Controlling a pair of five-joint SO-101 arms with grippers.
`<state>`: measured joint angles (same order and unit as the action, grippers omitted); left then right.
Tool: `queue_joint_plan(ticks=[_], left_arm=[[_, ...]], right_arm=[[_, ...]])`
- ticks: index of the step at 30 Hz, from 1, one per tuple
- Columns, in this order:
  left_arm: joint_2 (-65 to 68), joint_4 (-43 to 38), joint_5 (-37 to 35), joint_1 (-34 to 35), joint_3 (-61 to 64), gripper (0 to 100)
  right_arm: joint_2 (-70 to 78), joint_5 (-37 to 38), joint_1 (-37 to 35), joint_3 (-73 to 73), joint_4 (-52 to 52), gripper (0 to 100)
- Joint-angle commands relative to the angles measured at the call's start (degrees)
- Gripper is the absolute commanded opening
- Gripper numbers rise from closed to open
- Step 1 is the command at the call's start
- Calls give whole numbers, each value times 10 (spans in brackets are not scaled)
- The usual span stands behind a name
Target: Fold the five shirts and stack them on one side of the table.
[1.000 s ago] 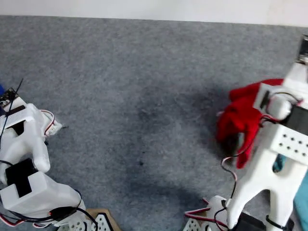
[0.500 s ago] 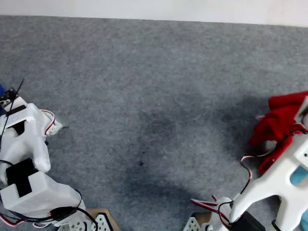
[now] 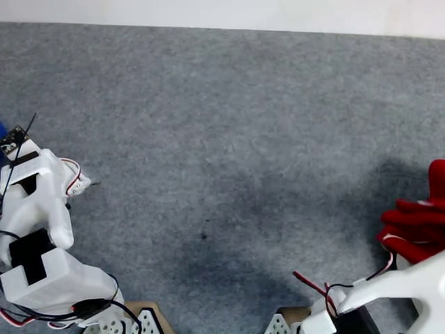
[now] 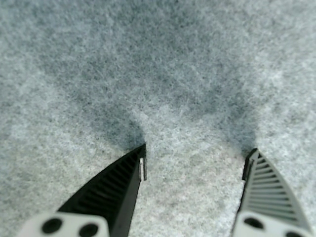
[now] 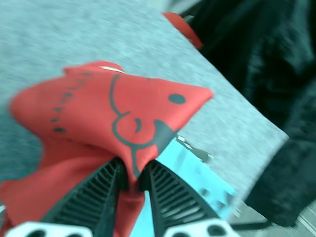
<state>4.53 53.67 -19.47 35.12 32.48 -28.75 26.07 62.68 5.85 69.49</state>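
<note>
A crumpled red shirt point(image 3: 416, 229) hangs at the table's right edge in the high view, above the white right arm point(image 3: 389, 296). In the right wrist view the red shirt point(image 5: 103, 118), with dark line print, is pinched between the two black fingers of my right gripper point(image 5: 134, 177), which is shut on it. A light blue shirt point(image 5: 190, 173) lies under it. My left arm point(image 3: 35, 236) sits at the table's left edge. My left gripper point(image 4: 195, 165) stands open over bare grey felt, nothing between its fingers.
The grey felt table point(image 3: 222, 139) runs wide between the two arms. A dark cloth mass point(image 5: 266, 74) and a small red item point(image 5: 185, 27) lie beyond the table edge in the right wrist view. A pale wall strip point(image 3: 222, 12) borders the far side.
My right arm has swung rightward carrying the red shirt from the right-middle of the table to its right edge. The left arm has stayed put.
</note>
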Motion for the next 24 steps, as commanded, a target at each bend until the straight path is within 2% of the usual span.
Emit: queue_joint_plan(ticks=[1, 6, 12, 15, 24], left_arm=[[-23, -5, -4, -15, 1, 316], [-23, -5, -4, -15, 1, 316], [-23, -5, -4, -15, 1, 316], [-23, -5, -4, -15, 1, 316], [-23, -5, -4, -15, 1, 316]], right_arm=[[-19, 40, 54, -3, -12, 6], [-19, 127, 122, 4, -11, 6], [-20, 270, 187, 111, -22, 6], [-20, 286, 210, 175, -81, 6], [-20, 296, 211, 327, -267, 10]])
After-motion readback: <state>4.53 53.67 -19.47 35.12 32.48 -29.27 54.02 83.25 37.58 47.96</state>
